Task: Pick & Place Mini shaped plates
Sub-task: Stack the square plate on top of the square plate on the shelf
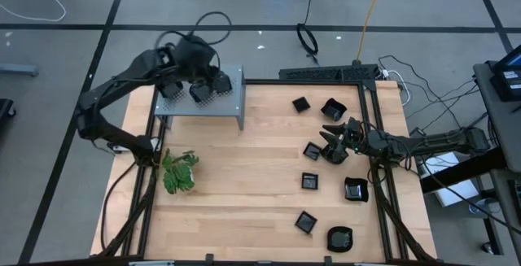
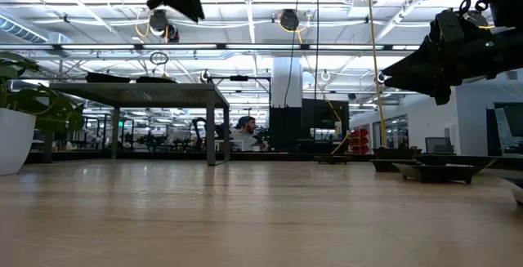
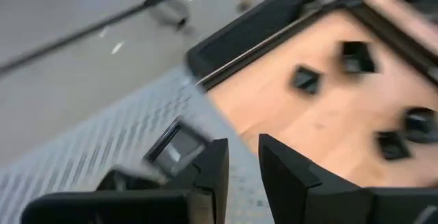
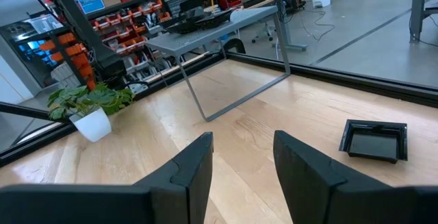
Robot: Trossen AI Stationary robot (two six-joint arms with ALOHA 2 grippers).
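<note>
While the high view puts the left tool [image 1: 198,83] over the grey shelf [image 1: 232,103], mini shaped plates [image 1: 309,181] dot the tabletop [image 1: 244,176] beneath the right tool [image 1: 332,146]. From the left wrist, its fingers [image 3: 212,172] stand slightly parted, gripping nothing, a plate [image 3: 174,148] just beyond them; any snag risks dragging it off. At the right wrist, fingers [image 4: 195,166] stay spread, empty.

The wooden table [image 1: 244,176] carries a grey shelf [image 1: 232,103], plant [image 1: 179,172] and black plates [image 1: 309,181].

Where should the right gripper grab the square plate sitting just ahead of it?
Take the square plate by one raised rim edge, coming down from above. It lies flat on the table, shallow and low-walled, so only the lip offers purchase. The right gripper is open and empty.
</note>
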